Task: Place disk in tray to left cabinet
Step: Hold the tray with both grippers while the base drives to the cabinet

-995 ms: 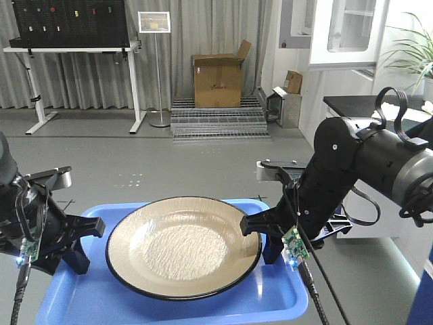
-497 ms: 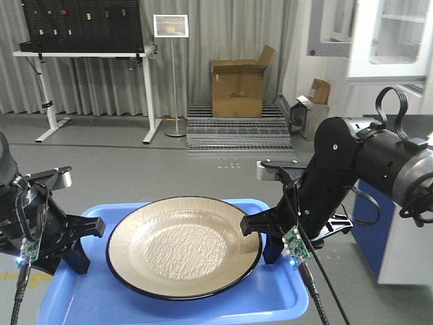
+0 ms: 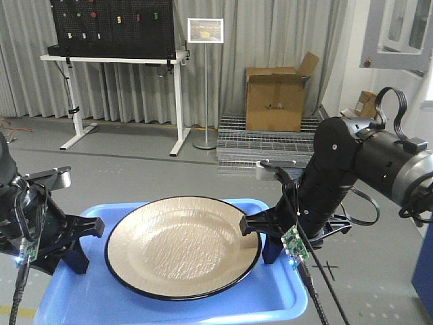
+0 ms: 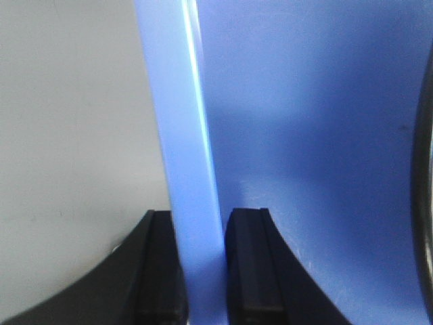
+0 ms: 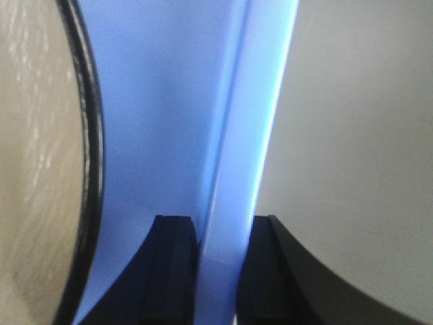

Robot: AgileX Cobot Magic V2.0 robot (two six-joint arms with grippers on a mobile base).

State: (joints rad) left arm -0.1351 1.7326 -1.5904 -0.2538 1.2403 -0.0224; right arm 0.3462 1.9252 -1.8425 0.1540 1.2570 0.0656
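— Carrying already, going by the front view?
— Judging so. Holding the rectangular bright blue plastic tray [image 3: 169, 308] up off the grey floor [image 3: 169, 169], with the round, glossy tan, black-rimmed disk [image 3: 183, 247] lying flat in its middle. Gripping the tray's left end with the left gripper [image 3: 81, 244] and its right end with the right gripper [image 3: 260, 238]. Seeing no left cabinet anywhere here.
— Spotting anything in the way?
— Finding nothing close by. Noting, well apart, a brown cardboard box [image 3: 274, 91] by a metal grating [image 3: 270, 132], a framed sign on a pole [image 3: 205, 30] and a black pegboard [image 3: 111, 27] on a white tabletop [image 3: 108, 59].
— Checking the left wrist view?
— Showing jaws clenched on the tray's raised rim, one on either side, with the disk's black edge just peeking in at the far right.
— And the right wrist view?
— Showing the same pinch on the opposite rim, with the disk near on the inner side.
— Calling for what next?
— Probably turning to find the cabinet, holding both ends level against sliding the disk, then lining up with a shelf.
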